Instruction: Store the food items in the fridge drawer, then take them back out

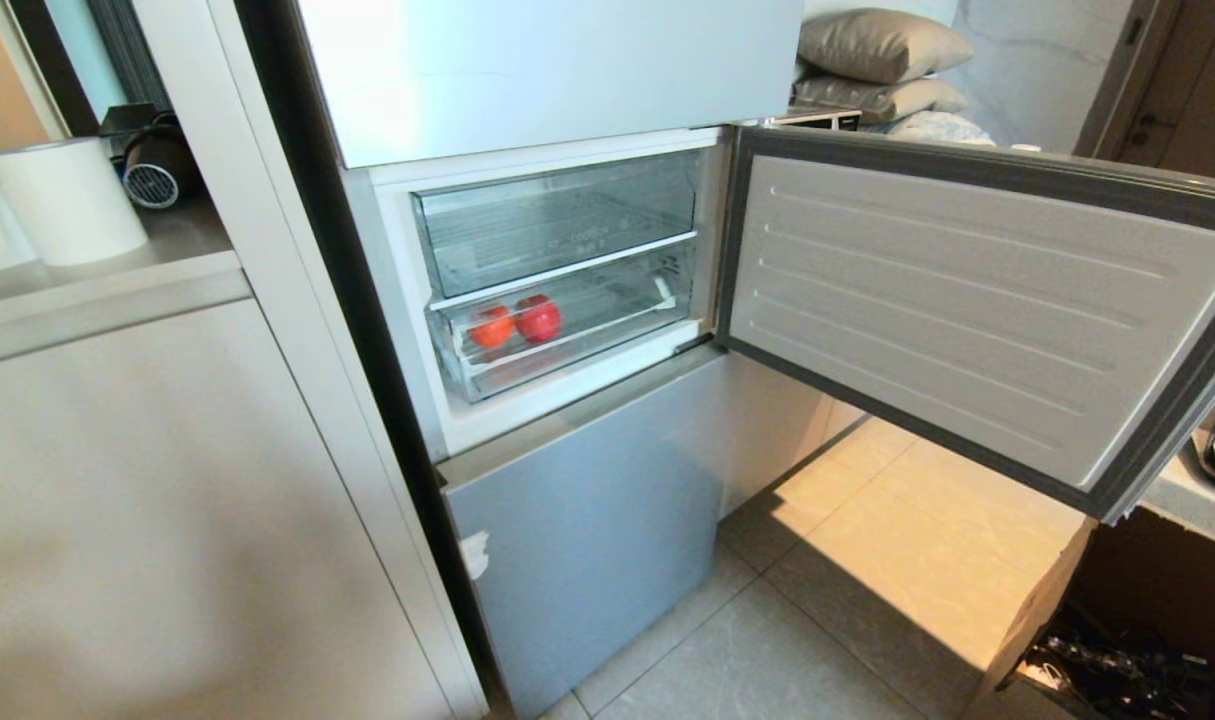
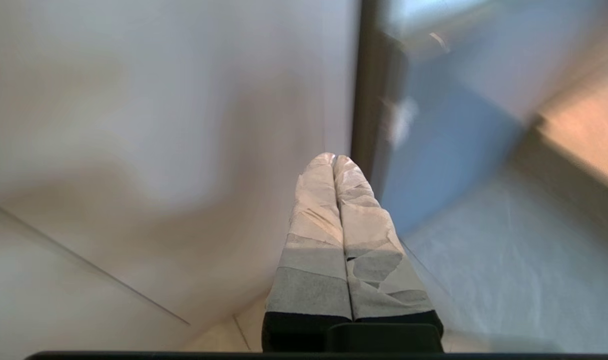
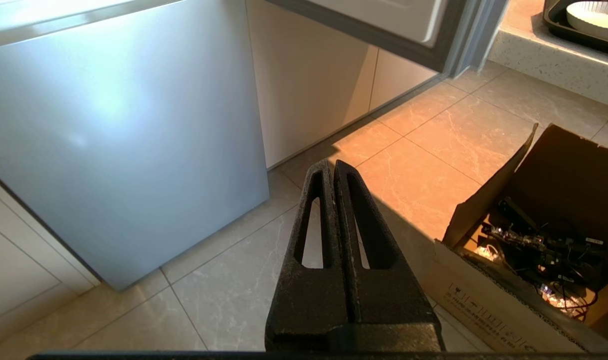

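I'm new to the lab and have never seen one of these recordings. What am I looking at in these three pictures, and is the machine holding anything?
It is a wheeled robot with two arms, each ending in a two-fingered gripper. The wide picture comes from a camera on its head, looking at an open fridge: the fridge door is swung out to the right, and two red fruits sit side by side in the lower clear drawer, under an upper clear tray. Neither arm shows there.

The other two pictures come from cameras on the wrists, looking along the fingers. The left gripper, its fingers wrapped in pale tape, is shut and empty, facing a pale cabinet side. The right gripper, plain black, is also shut and empty, hanging above the tiled floor beside a cardboard box of cables.
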